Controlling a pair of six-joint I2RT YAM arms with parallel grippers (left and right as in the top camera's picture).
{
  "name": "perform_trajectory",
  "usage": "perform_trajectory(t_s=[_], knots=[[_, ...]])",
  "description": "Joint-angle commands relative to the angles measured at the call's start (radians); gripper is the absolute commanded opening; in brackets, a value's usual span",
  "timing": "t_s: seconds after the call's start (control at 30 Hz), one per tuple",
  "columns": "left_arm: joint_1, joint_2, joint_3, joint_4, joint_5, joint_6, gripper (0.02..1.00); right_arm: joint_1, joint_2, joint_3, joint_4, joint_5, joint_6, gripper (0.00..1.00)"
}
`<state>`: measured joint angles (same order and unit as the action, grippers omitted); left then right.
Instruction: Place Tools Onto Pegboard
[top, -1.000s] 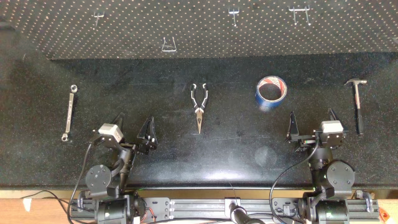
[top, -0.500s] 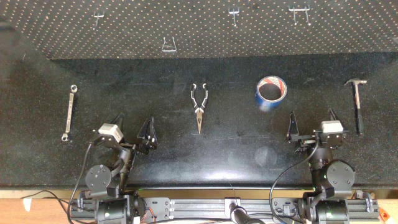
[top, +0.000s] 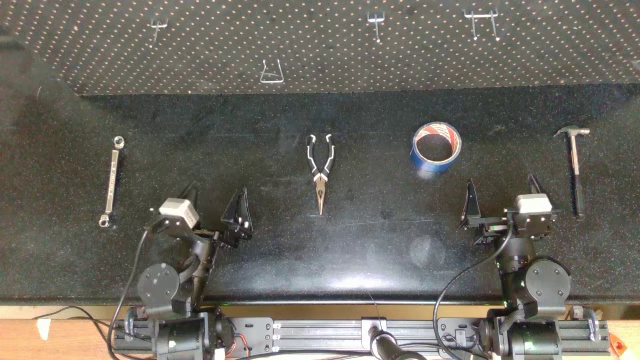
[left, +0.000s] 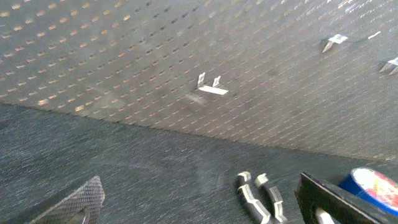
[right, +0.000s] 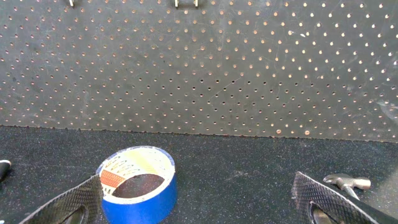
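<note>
The top view lays out the whole row of tools on the black mat (top: 380, 235), all flat and well apart: a wrench (top: 111, 181) at the far left, pliers (top: 320, 170) in the middle with their nose toward the arms, a blue tape roll (top: 436, 148) right of them, and a hammer (top: 574, 170) at the far right with its head toward the pegboard (top: 300, 40). The pegboard runs along the far side, carrying a wire hook (top: 271, 72) and several smaller hooks (top: 376, 22) higher up, none with a tool on it. The left gripper (top: 212, 206) hangs near its base, between the wrench and the pliers, its claw released and grasping nothing. The right gripper (top: 502, 200) sits likewise between the tape roll and the hammer, fingers spread and bare. The left wrist view adds a low, slanted look: the pliers' pale-tipped handles lie just past the right-hand finger, the tape roll's edge peeks beyond it, and the wire hook stands out from the board ahead. The right wrist view looks squarely at the pegboard and shows what the overhead view cannot, the tape roll's side wall and inner core, standing on its flat end just inside one finger, with the hammer's metal head beside the other.
</note>
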<state>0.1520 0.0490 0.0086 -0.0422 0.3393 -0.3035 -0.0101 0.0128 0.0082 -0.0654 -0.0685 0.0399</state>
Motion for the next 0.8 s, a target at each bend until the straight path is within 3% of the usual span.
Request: perform_trajectory(t_s=[0.03,0.07,0.17,0.43,0.5,0.6,0.8], knots=[[0.027,0.271,0.146,-0.024,-0.33,0.24,0.996,0.006,-0.012,-0.004,-0.005,0.016,-0.011,0.996],[0.043,0.402,0.225,-0.085,-0.453,0.269,0.996,0.006,-0.012,-0.004,-0.005,0.016,-0.011,0.996],[0.08,0.586,0.378,-0.228,-0.597,0.268,0.996,0.006,-0.012,-0.004,-0.005,0.016,-0.011,0.996],[0.271,0.967,0.821,-0.668,-0.704,0.269,0.998,0.006,-0.012,-0.004,-0.005,0.016,-0.011,0.996],[0.335,1.028,0.897,-0.743,-0.7,0.288,0.996,0.006,-0.012,-0.004,-0.005,0.016,-0.011,0.996],[0.457,1.1,0.986,-0.798,-0.534,0.558,0.993,0.006,-0.012,-0.004,-0.005,0.016,-0.011,0.993],[0.641,1.197,1.033,-0.816,-0.332,0.822,0.993,0.006,-0.012,-0.004,-0.005,0.016,-0.011,0.996]])
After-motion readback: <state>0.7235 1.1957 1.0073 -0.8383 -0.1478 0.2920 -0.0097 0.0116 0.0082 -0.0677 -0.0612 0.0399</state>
